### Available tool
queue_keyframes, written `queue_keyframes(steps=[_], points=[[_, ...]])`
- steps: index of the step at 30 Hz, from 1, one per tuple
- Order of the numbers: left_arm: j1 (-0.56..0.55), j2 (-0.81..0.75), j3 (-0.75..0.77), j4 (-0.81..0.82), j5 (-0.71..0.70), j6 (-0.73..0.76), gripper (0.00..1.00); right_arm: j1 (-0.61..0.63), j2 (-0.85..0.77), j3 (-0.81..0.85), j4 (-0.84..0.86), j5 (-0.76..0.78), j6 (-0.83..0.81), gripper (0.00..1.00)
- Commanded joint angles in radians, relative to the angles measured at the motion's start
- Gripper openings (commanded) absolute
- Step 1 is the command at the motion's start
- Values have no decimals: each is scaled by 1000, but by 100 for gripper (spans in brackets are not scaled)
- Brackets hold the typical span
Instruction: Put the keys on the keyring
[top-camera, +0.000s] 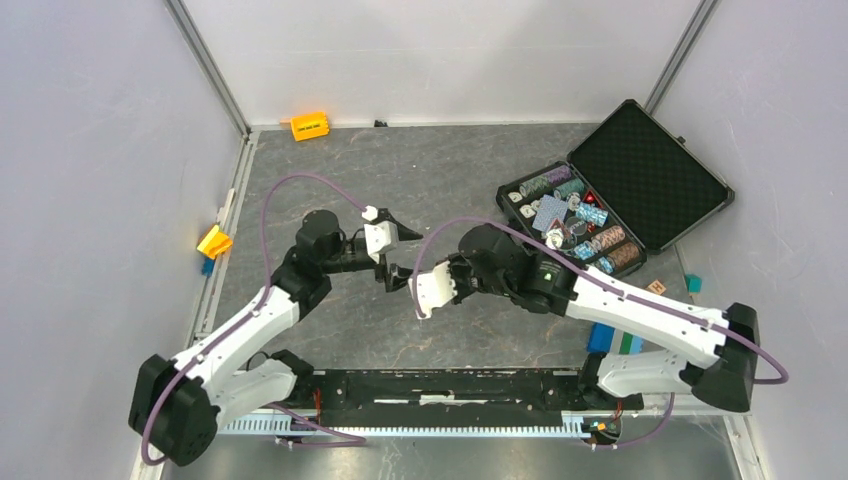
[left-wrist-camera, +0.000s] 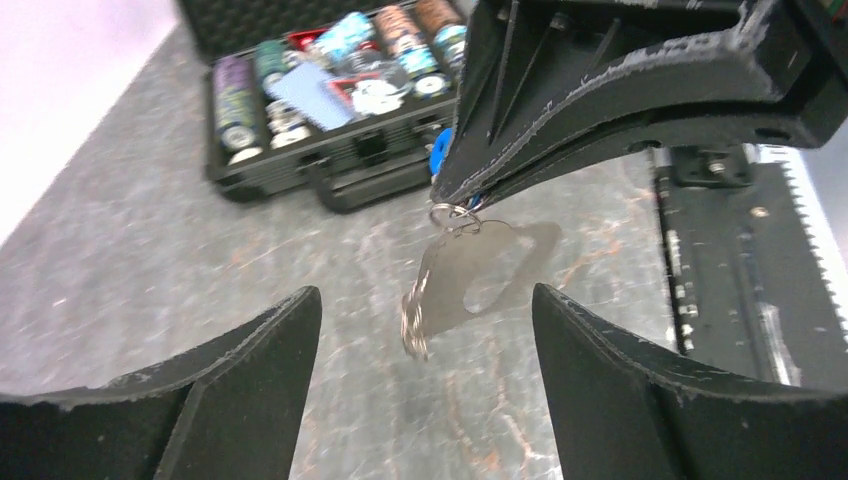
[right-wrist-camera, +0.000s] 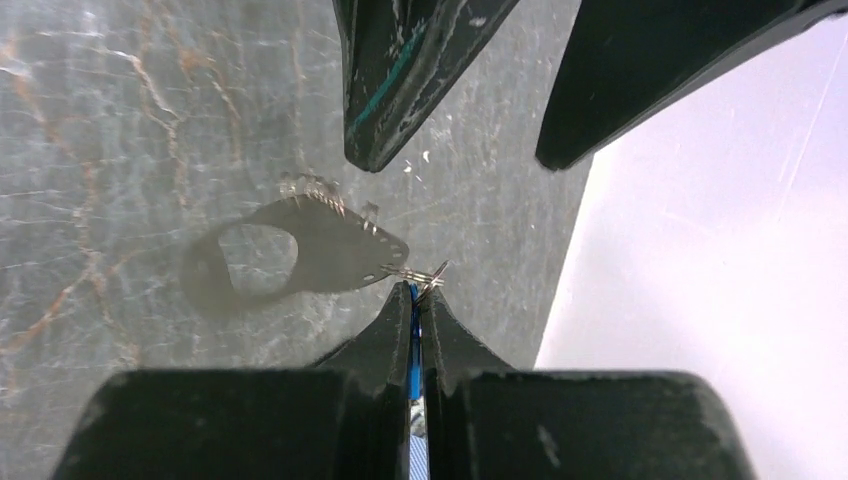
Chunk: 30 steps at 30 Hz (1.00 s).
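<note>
Basically it looks nearly done: a key (left-wrist-camera: 480, 275) hangs off the keyring (left-wrist-camera: 452, 212), which the right gripper (right-wrist-camera: 415, 292) pinches tight above the table. The left gripper (left-wrist-camera: 425, 295) gapes wide, holding nothing. The key's long axis runs from the ring out toward the left gripper's gap. No loose keys are visible.
</note>
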Motion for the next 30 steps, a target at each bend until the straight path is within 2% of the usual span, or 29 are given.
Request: queue_keyframes(steps=[1,5,11,16,23,30], points=[[24,-88,62,-255,-212,203,85,3,72,100,46,105,-56,0],[41,-135,79,-345,-386,195,87,2,166,173,43,116,-74,0],[71,-185,84,-372,-728,131,95,-30,342,344,39,70,-71,0],[112,-201,87,-394,-878,68,98,-115,449,439,22,-26,-41,0],[162,-190,70,-402,-1007,47,100,-269,465,248,90,-161,-23,0],[267,-136,65,-380,-964,29,100,-354,491,88,151,-168,-33,0]])
